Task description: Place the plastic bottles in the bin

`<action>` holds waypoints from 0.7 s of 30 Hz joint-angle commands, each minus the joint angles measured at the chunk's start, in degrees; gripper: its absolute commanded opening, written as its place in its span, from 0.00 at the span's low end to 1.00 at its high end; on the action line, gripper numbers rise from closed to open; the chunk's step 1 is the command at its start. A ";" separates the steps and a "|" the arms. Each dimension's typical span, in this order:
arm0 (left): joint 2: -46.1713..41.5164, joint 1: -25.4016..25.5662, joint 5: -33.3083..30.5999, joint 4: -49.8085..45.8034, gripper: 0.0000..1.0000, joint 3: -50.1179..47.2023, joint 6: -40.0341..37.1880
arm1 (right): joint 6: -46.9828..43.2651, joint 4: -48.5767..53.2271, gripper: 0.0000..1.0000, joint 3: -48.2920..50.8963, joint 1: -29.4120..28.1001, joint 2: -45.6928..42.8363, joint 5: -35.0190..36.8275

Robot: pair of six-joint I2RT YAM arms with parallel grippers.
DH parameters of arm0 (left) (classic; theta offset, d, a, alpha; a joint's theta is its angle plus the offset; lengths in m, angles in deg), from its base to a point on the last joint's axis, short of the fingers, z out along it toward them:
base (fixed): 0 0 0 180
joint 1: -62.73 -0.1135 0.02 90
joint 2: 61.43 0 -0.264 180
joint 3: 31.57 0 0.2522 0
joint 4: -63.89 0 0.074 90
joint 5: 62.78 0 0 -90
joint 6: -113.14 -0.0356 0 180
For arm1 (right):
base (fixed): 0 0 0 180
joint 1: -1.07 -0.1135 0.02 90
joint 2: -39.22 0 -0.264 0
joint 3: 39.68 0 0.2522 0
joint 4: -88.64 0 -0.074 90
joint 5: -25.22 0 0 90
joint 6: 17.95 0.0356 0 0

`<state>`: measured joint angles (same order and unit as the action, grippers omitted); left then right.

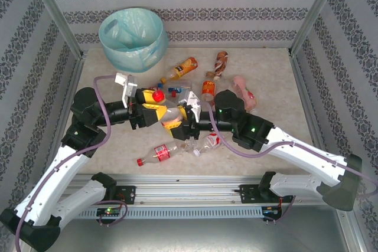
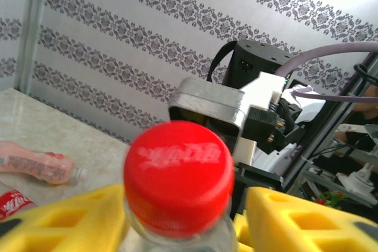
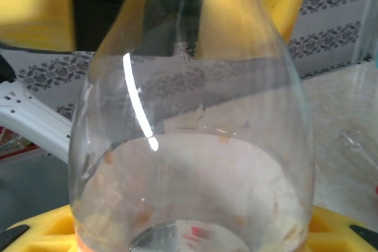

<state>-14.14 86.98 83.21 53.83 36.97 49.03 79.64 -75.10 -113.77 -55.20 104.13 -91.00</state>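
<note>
While the two arms meet nose to nose over the middle of the tabletop [image 1: 277, 81], the bin [image 1: 136, 57] sits way off beyond the left pincer [image 2: 183, 205] and a bit to its left, up by the back wall. It's got a teal bag lining it and it's well apart from everything else.

The left pincer's yellow fingers [image 2: 65, 216] sit either side of the neck of a clear bottle [image 3: 189, 146], right under its red cap [image 2: 177, 172]. One finger looks pressed against the shoulder, but the other has a thin dark gap next to it. So honestly I can't tell if it's actually clamped or just sitting around the neck.

The bottle is stretched between the two pincers, cap end at the left one, fat end at the right one. The right pincer [image 3: 189, 231] is gripping that fat end, with the see-through body wedged between its yellow pads [image 3: 47, 234].

The rest of the bottles are lying loose on the tabletop:
- **Near side of the pincers:** a cola bottle [image 1: 155, 153] on its side, and just right of it a crumpled bottle [image 1: 205, 143].
- **Beyond the pincers:** an orange bottle [image 1: 180, 69].
- **Just past the right pincer:** a red-labelled bottle [image 1: 208, 88].
- **Farther out past that one:** a brown bottle [image 1: 221, 62].
- **Right of the right pincer, beside its wrist:** a pink bottle [image 1: 243, 94].
</note>
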 commanded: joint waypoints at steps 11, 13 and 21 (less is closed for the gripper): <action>-2.61 1.19 -2.52 1.21 0.18 -0.18 -0.84 | -0.12 -2.41 0.52 -0.89 -3.01 1.16 -0.61; -2.95 1.16 -3.25 1.28 0.12 -0.32 -0.84 | -0.22 -2.50 0.54 -0.68 -3.12 1.07 0.38; -3.94 1.17 -17.20 -1.77 0.00 1.41 -3.76 | -1.12 -0.04 0.88 -1.13 -3.80 -1.27 14.39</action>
<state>-17.31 87.52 74.40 53.28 36.56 47.76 79.36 -75.64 -113.77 -58.46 105.05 -83.76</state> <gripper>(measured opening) 0.324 0.864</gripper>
